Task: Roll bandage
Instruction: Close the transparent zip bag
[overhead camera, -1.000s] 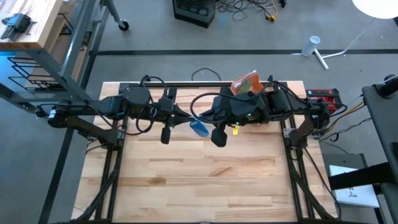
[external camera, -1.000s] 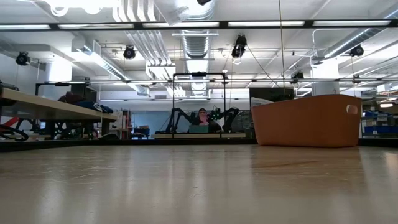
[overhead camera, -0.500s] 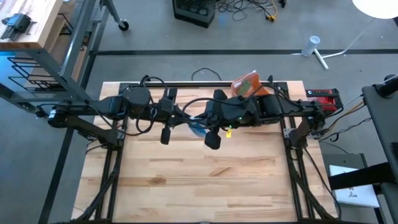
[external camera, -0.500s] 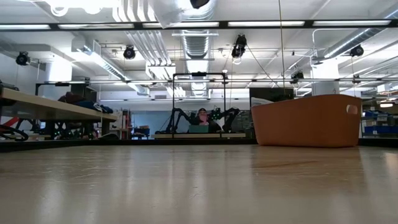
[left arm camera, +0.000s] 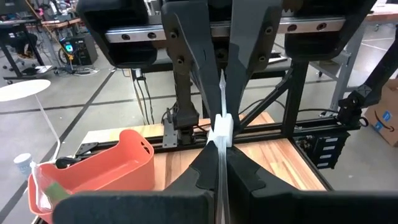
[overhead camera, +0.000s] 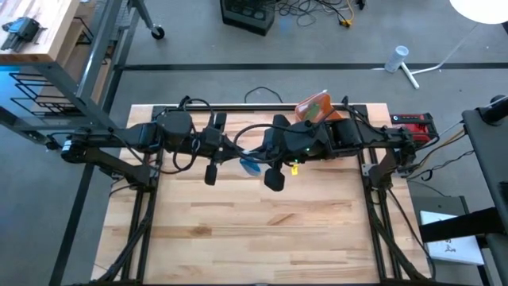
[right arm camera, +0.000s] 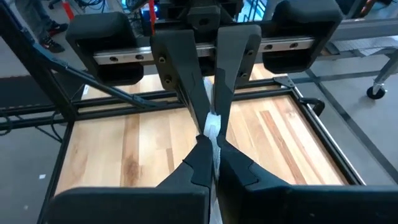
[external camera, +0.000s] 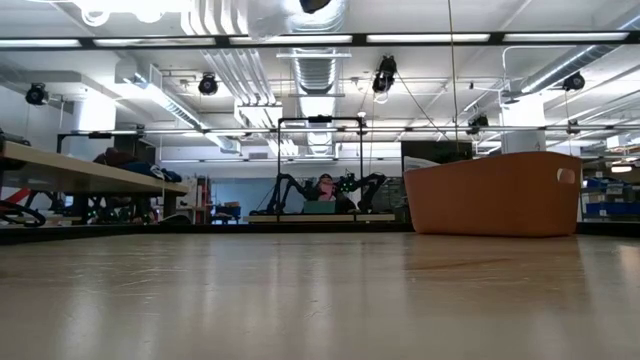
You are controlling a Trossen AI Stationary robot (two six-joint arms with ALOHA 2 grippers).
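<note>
Bandage [right arm camera: 213, 127] is hanging pinched between both arms above the bench's far edge, not yet visibly rolled, so most winding looks left. Left gripper [left arm camera: 222, 130] is clamping white strip tightly; right gripper [right arm camera: 212, 132] is likewise squeezing it. Wooden bench [overhead camera: 254, 238] is sitting under ceiling lights, an orange bin [overhead camera: 315, 105] waiting at its far edge.

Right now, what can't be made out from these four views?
- Bandage: only a thin white strip pinched in the shut left claw and in the shut right claw; the fingers hide how much is rolled.
- High view: a cable crosses the claws; a blue item is too small to identify.
- Low view: neither claw nor bandage appears, only the orange bin.
- Bin contents: partly hidden by the claw in the left wrist view.
</note>
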